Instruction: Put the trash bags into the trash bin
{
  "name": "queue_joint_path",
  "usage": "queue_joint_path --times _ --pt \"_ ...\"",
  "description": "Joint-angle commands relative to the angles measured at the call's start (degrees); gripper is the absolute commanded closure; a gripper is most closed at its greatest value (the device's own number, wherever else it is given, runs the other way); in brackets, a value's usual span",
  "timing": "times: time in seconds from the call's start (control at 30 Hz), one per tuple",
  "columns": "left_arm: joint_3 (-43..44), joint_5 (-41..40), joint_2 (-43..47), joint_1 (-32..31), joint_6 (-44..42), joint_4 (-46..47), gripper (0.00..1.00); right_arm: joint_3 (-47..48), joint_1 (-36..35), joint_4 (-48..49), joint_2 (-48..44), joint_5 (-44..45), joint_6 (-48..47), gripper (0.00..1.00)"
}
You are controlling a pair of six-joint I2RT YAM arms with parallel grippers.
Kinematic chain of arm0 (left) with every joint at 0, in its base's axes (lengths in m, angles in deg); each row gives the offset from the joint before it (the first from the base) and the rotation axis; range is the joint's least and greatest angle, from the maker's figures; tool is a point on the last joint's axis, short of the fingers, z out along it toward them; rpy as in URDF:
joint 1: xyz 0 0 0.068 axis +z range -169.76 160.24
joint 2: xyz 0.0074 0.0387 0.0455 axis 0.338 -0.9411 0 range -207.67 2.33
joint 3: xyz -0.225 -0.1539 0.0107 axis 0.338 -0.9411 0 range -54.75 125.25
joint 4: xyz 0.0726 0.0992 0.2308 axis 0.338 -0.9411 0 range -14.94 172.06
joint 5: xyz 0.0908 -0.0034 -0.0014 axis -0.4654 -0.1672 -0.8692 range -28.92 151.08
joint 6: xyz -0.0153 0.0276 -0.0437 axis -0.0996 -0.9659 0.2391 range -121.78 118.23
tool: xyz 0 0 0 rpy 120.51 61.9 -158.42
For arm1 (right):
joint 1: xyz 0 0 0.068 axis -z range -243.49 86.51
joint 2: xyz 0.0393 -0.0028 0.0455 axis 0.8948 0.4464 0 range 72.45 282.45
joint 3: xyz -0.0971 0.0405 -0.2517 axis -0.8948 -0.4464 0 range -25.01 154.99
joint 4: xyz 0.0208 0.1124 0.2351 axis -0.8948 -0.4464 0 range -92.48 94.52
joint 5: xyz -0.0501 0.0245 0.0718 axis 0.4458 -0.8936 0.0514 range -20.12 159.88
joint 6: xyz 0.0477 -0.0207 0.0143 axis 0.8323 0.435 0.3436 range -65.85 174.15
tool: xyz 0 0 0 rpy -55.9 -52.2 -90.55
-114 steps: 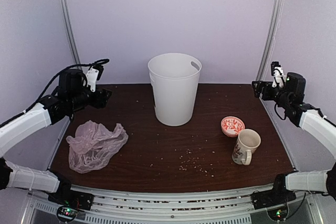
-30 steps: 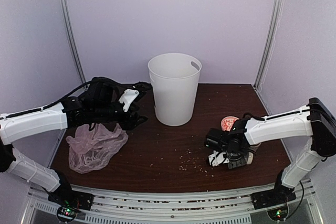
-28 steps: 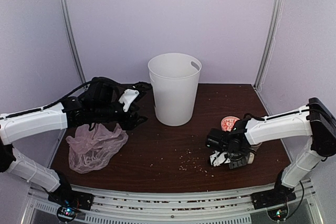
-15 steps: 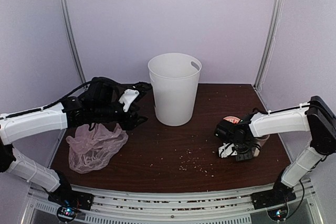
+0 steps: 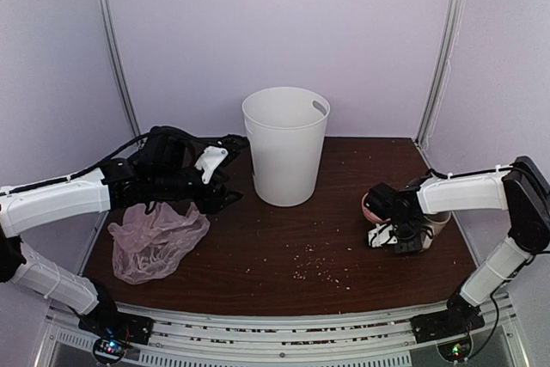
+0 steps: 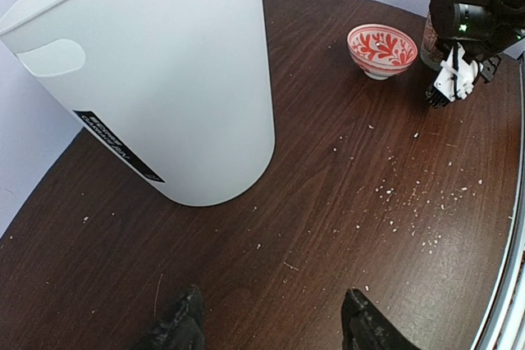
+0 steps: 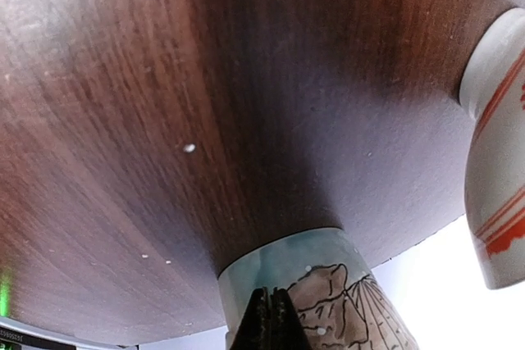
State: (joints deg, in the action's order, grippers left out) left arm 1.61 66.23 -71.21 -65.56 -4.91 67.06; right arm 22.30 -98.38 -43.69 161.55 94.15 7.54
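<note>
The left arm reaches in from the left edge with its white forearm nearly level and its dark wrist turned toward the trash bin (image 5: 285,148). Its left pincer (image 6: 275,327) hovers above the brown surface (image 5: 284,247) with its two dark fingers spread wide and nothing between them. The pale-pink trash bag (image 5: 155,238) lies crumpled on the surface below and in front of that forearm, at the near left and well apart from the bin. The bin stands upright toward the back middle, its open mouth upward and an oval cut-out showing near the rim. The right arm rises from its base at the near right, bends at a high elbow by the right edge, and stretches its forearm leftward and downward. The right pincer (image 5: 391,240) hangs low over the surface, its fingers pressed together with nothing gripped, just in front of a patterned mug (image 7: 328,301). A red-and-white bowl (image 6: 382,48) sits just beside the mug. Pale crumbs (image 5: 314,266) lie scattered across the near middle.
</note>
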Motion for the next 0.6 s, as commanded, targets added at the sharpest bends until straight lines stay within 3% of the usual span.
queue_joint_path --times 0.0,0.33,0.47,0.57 --pt "-0.1 0.7 1.4 0.0 -0.2 0.6 0.42 2.7 0.5 -2.1 -2.8 -3.6 -0.3 1.0" --pt "0.2 1.3 0.9 0.1 -0.3 0.4 0.42 16.7 -1.3 -9.8 -6.3 -40.0 2.1 0.94" --pt "0.0 -1.2 0.9 0.1 0.3 1.0 0.4 19.4 -1.3 -1.6 -7.5 -50.2 6.3 0.83" --pt "1.0 1.5 2.2 0.2 -1.1 0.4 0.36 17.5 -1.1 13.7 -10.1 -53.0 16.5 0.71"
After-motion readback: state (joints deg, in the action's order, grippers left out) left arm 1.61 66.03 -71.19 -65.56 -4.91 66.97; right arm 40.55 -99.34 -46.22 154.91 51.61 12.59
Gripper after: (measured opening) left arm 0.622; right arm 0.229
